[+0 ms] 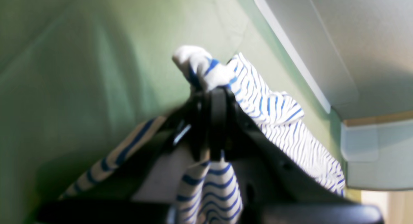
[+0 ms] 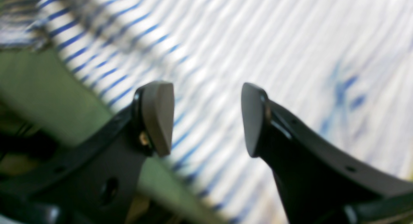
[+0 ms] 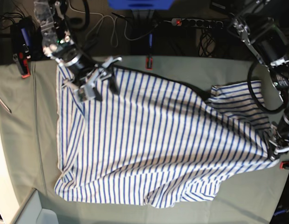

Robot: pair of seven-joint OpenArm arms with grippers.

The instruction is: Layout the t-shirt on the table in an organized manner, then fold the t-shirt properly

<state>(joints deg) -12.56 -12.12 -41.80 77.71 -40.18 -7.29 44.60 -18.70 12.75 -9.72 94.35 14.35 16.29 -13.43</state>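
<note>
The striped shirt (image 3: 140, 126) sprawls mid-table (image 3: 32, 149), its four o'clock corner pinched in the left gripper (image 3: 274, 159)! Up at eleven, the right gripper (image 3: 105, 95) hovers over the cloth, fingers spread wide, nothing between them!

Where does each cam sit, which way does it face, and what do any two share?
Left wrist: on the left arm, looking along the left gripper, shut on the striped t-shirt; its dark fingers show.
Right wrist: on the right arm, facing the t-shirt between the open fingers of the right gripper.
Base: above the table, facing down over it; both arms show, left arm on the view's right.
Shared: left wrist and base both show the left gripper's grip on the cloth.
</note>
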